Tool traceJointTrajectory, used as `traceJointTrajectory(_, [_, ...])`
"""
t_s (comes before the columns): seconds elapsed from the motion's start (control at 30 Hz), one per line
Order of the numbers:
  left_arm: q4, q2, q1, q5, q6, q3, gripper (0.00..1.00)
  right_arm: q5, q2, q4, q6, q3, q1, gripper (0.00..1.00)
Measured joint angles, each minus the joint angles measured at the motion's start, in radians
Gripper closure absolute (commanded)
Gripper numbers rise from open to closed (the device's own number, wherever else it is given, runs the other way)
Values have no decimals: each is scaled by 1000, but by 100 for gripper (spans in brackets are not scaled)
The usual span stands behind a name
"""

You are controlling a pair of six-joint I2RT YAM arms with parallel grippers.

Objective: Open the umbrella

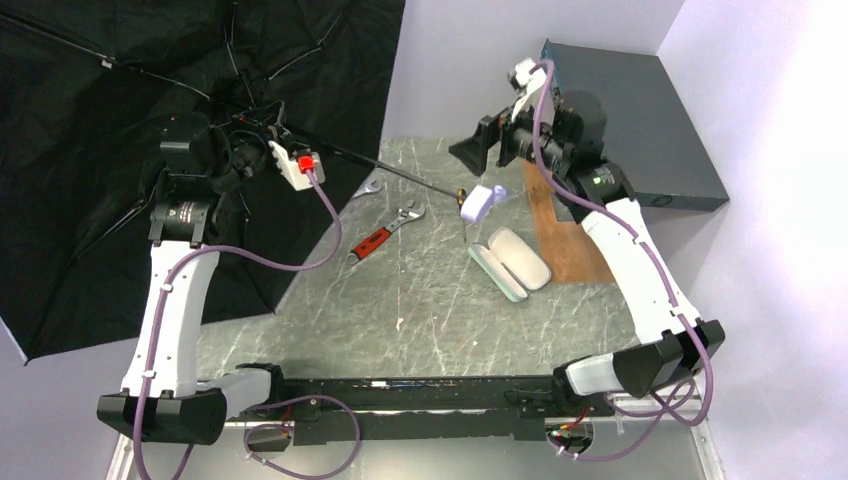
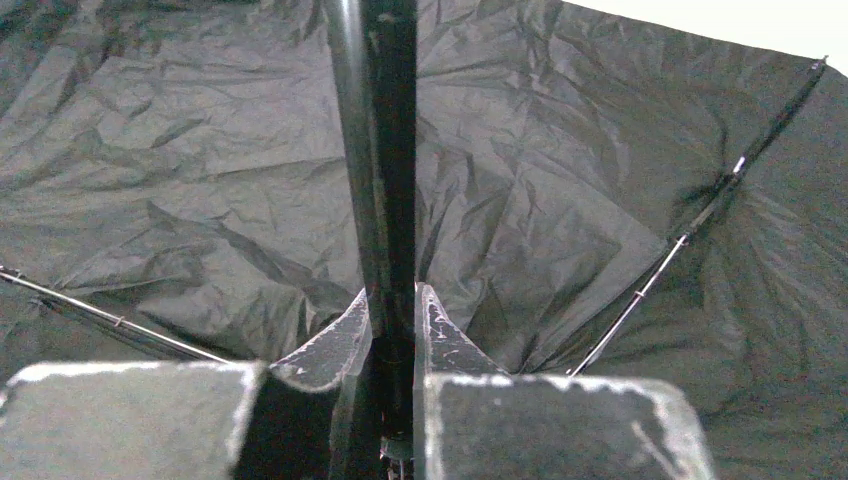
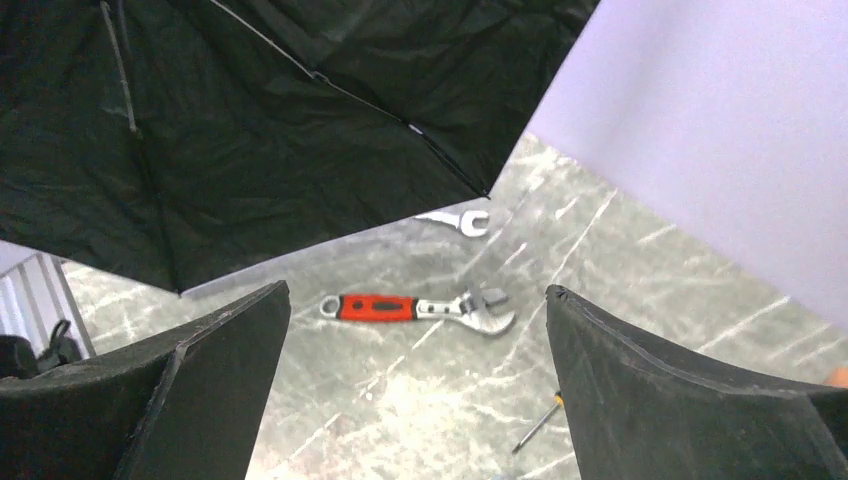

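The umbrella [image 1: 90, 180] stands spread open at the left, with its black lining [image 2: 560, 180] and thin ribs facing the cameras. Its thin black shaft [image 1: 390, 170] slants right toward the small lavender handle [image 1: 478, 203], which looks blurred well above the table. My left gripper [image 2: 393, 300] is shut on the shaft [image 2: 378, 150] close to the canopy's hub. The right gripper [image 1: 465, 150] hovers just above and behind the handle, open wide with nothing between its fingers [image 3: 230, 340]. In the right wrist view the canopy's edge [image 3: 250, 130] and the tools on the table show.
A red-handled adjustable wrench [image 1: 383, 233] [image 3: 415, 308] and a silver spanner [image 1: 366, 189] [image 3: 455, 221] lie mid-table. A pale mint oval case [image 1: 510, 262] lies to the right beside a brown board [image 1: 560, 240]. A dark flat box [image 1: 630, 120] fills the back right corner.
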Motion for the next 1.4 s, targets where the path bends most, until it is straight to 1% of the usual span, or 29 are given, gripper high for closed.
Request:
traceJointTrajectory(0.03, [-7,-3,0,-3,53,3,95,-3,15,-27,-3,53,0,3])
traceJointTrajectory(0.1, [-39,-3,0,-11,150,17,97,-21,67,-107,-14,195,0,5])
traceJointTrajectory(0.2, [-83,-7,0,-26,278,26,99,-80,175,-258,-51,433,-3,4])
traceJointTrajectory(0.3, [-127,-19,0,-46,409,26,100,-166,241,-396,-101,556,-10,3])
traceJointTrajectory(0.43, [-132,-31,0,-84,543,10,100,-307,281,-550,-153,609,-18,6])
traceJointTrajectory(0.53, [-134,-28,-2,-108,598,5,100,-381,304,-665,-194,623,-1,9])
traceJointTrajectory(0.57, [-133,-25,-3,-119,610,5,100,-401,321,-728,-222,634,14,9])
traceJointTrajectory(0.73, [-121,-16,-7,-160,642,-1,100,-390,389,-897,-323,669,139,10])
traceJointTrajectory(0.9, [-98,2,-22,-196,652,-11,100,-358,438,-1000,-360,669,230,11])
traceJointTrajectory(1.0, [-88,23,-27,-213,654,-13,100,-312,441,-1021,-364,666,255,19])
traceJointTrajectory(1.1, [-84,45,-29,-228,657,-13,100,-259,441,-1039,-371,666,286,25])
traceJointTrajectory(1.17, [-62,49,-29,-227,658,-29,100,-210,444,-1059,-373,666,318,36])
traceJointTrajectory(1.23, [-39,47,-29,-223,658,-47,100,-156,451,-1070,-373,666,342,50])
traceJointTrajectory(1.27, [-29,45,-29,-218,659,-55,100,-128,458,-1074,-370,666,356,54])
traceJointTrajectory(1.33, [-16,43,-30,-210,660,-69,100,-82,478,-1080,-365,666,371,57])
traceJointTrajectory(1.4, [-12,39,-35,-206,660,-82,100,-54,496,-1080,-363,660,373,67])
